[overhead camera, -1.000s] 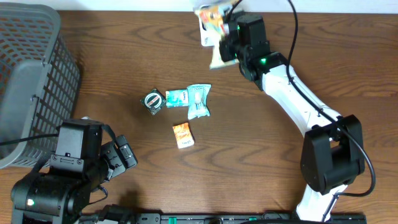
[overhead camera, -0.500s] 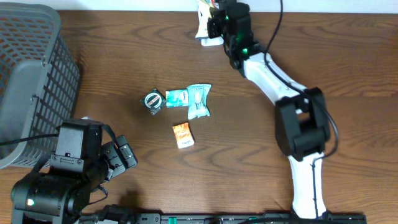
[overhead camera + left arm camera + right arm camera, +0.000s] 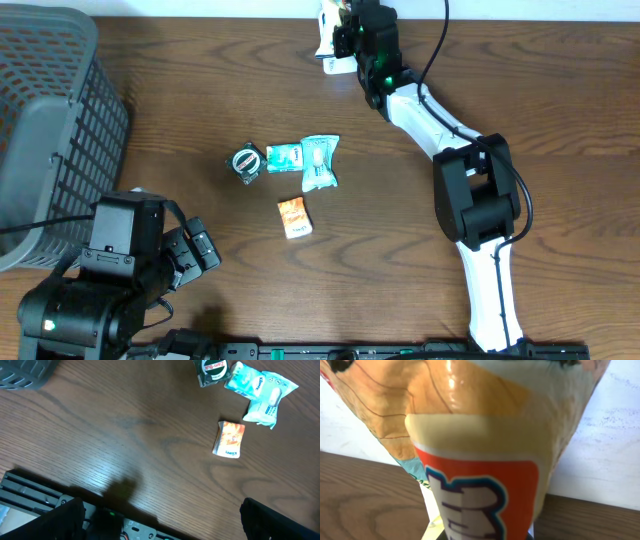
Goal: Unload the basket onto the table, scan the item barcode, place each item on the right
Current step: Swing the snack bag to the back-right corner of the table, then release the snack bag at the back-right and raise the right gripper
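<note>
Right end effector (image 3: 345, 33), shut tight on the packet (image 3: 480, 460), holds it at the counter's (image 3: 560, 110) far edge. The left end effector (image 3: 195, 250) is wide open and empty, well apart at the near-left corner.

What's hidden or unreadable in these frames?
- Snack packet: barcode not seen; right wrist view too close, overhead too small.
- Right gripper: fingers hidden by the packet in right wrist view.
- Orange sachet: print too small, left wrist view.
- Left gripper: only dark finger edges at frame bottom, left wrist view.
</note>
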Robot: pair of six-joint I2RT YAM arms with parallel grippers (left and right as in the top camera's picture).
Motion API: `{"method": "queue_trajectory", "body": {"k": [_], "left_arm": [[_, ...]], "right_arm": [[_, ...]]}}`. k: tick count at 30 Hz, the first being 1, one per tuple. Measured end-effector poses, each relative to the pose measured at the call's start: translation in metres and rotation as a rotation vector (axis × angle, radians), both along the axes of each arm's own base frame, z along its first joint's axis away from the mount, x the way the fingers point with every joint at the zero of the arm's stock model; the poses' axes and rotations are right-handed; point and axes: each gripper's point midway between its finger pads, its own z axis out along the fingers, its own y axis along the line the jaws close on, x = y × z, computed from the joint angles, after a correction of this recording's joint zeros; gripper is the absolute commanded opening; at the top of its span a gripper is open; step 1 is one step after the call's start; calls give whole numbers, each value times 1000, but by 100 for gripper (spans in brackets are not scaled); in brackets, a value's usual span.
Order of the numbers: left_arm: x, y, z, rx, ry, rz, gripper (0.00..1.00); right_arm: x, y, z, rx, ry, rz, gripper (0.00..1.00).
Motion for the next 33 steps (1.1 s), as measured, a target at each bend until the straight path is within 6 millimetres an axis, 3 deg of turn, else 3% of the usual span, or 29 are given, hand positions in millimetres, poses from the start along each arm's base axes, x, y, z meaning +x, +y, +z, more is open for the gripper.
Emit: {"method": "queue_trajectory", "body": {"k": [6,8,11,14,17,19,23,26,27,29,30,33], "left_arm": [[0,0,0,0,0,0,98],[0,0,0,0,0,0,97],[0,0,0,0,1,0,98],[0,0,0,0,0,0,98],[0,0,0,0,1,-1,98],[0,0,0,0,0,0,98],[0,0,0,0,0,0,98],[0,0,0,0,0,0,97],[0,0,0,0,0,0,98],[0,0,0,0,0,0,98],[0,0,0,0,0,0,97],[0,0,0,0,0,0,97]], "right_arm": [[-1,-13,-15,-25,64,-17,1],[-1,-27,-21,-40,107,-37,1],[-3,-67,-22,-61,186,-87,1],[-7,-130,-2,-80,238,-172,1],[-18,-205,23,-138,275,-264,1],[-31,-250,27,-202,329,-306,1],[-66,-329,3,-320,497,-368,1],[-88,-369,-20,-349,603,-401,2],[-95,-382,-26,-350,632,-415,12],[-109,-403,-34,-347,680,-438,57],[-115,-414,-36,-345,696,-451,66],[-133,-443,-41,-334,745,-491,71]]}}
